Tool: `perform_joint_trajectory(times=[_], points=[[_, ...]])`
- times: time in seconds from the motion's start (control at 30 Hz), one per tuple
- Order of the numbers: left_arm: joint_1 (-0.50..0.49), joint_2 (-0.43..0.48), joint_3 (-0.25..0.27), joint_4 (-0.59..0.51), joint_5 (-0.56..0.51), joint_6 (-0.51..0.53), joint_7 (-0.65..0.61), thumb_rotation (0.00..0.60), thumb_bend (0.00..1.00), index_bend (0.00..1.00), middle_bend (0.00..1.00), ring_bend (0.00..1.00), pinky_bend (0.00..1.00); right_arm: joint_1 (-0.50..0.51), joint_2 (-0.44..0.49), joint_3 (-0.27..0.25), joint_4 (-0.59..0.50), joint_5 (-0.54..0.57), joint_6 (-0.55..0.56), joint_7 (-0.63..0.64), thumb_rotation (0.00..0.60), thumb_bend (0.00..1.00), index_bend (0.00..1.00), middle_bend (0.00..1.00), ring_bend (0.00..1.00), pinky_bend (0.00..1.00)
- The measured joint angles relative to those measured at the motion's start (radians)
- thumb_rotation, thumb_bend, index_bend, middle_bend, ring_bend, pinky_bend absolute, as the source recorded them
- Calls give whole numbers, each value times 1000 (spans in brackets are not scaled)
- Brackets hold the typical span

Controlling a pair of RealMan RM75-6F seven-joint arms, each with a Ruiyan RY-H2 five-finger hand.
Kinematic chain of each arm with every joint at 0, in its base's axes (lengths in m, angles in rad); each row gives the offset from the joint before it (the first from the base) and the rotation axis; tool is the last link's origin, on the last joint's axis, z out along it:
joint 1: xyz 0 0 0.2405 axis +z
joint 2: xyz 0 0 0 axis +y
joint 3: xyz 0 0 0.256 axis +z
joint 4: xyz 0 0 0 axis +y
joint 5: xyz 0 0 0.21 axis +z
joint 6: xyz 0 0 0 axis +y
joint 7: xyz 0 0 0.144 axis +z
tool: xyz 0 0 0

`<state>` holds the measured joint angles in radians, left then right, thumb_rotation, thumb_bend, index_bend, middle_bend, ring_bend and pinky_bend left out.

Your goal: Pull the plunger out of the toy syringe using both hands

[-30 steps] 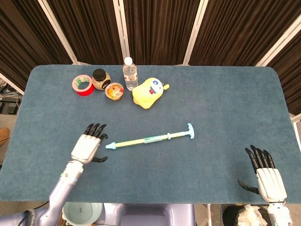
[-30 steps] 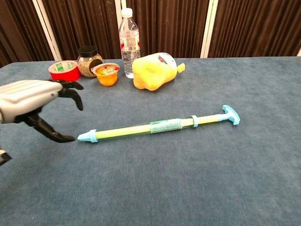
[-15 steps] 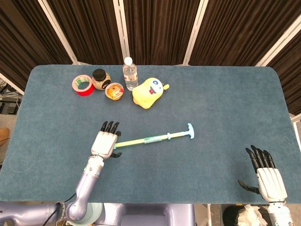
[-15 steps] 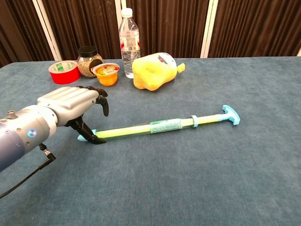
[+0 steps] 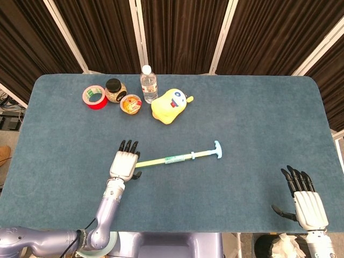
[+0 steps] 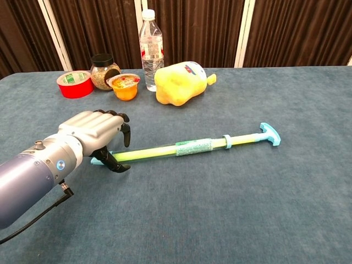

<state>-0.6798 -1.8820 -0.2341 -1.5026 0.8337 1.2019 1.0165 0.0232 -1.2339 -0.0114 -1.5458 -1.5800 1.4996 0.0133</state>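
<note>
1. A long toy syringe with a translucent yellow-green barrel (image 5: 164, 160) (image 6: 165, 150) lies flat near the middle of the blue carpeted worktop (image 5: 258, 118) (image 6: 231, 209), its light-blue tip pointing to the robot's left.
2. Its light-blue T-shaped plunger handle (image 5: 217, 149) (image 6: 269, 133) sticks out at the opposite end, with the thin rod partly drawn out of the barrel.
3. The silver-and-black left hand (image 5: 124, 163) (image 6: 93, 135) sits over the tip end of the barrel, fingers arched above it and thumb below at the worktop; they are spread, not closed round it, and whether any fingertip touches the barrel cannot be told.
4. The right hand (image 5: 305, 201) hangs at the near right edge of the worktop, well apart from the syringe, fingers straight and spread, holding nothing; only the head view shows it.
5. Along the far left of the worktop stand a red tape roll (image 5: 94, 97) (image 6: 75, 83), a dark-lidded glass jar (image 5: 114, 90) (image 6: 103, 71), an orange jelly cup (image 5: 130, 104) (image 6: 125, 87), a clear plastic water bottle (image 5: 148, 83) (image 6: 150, 47) and a yellow plush toy (image 5: 170, 106) (image 6: 180, 82).
</note>
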Motion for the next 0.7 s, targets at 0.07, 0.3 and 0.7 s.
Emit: perform_joint_trajectory(times=[0.07,0.3,0.7], points=[[-3,-4,1,7,-11,3,4,600,237,399,55,0,60,0,0,0,-1,0,0,0,600,197,48,0,0,0],[-10,-15,9,25,-26,8,-4,600,298,535,67,0,60,-1,0,1,-3,3,-1,-1,600,198,49,0,0,0],[-13,17,71,-1,56,-11,-44,600,340,601,73,0,60,-1,0,2,-6,9,-4,-5,600,198,51,0,0,0]])
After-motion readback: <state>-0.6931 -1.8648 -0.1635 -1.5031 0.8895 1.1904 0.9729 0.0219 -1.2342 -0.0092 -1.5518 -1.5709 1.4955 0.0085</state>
